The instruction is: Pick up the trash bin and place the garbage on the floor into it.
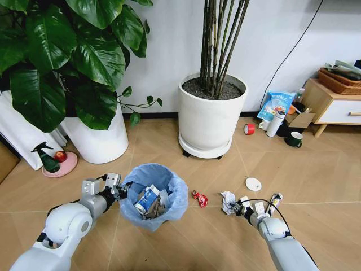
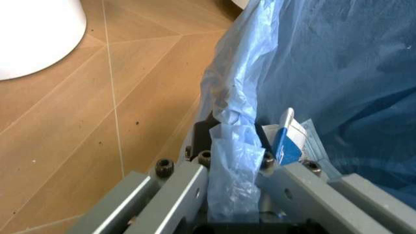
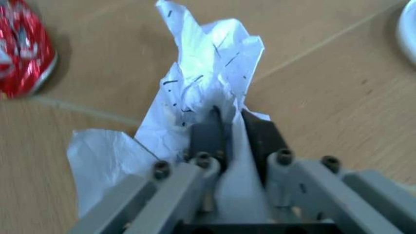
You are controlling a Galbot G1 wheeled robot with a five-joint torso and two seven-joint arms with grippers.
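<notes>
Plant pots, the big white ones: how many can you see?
2. One white pot stands back left under the broad leaves; the other white pot stands in the middle by the wall, holding tall stems.

Blue-bagged trash bin (image 1: pixel 153 195) holds a blue-white carton (image 1: pixel 146 199); on the floor lie a red wrapper (image 1: pixel 199 198), crumpled paper (image 1: pixel 228 201) — a white disc (image 1: pixel 253 184) beyond.

Trash bin (image 1: pixel 153 195) near-left on floor with carton (image 1: pixel 146 199) inside, wrapper (image 1: pixel 200 198) just right of it, paper wad (image 1: pixel 228 202) further right, disc (image 1: pixel 253 184) right and farther, plant pot (image 1: pixel 211 116) behind.
</notes>
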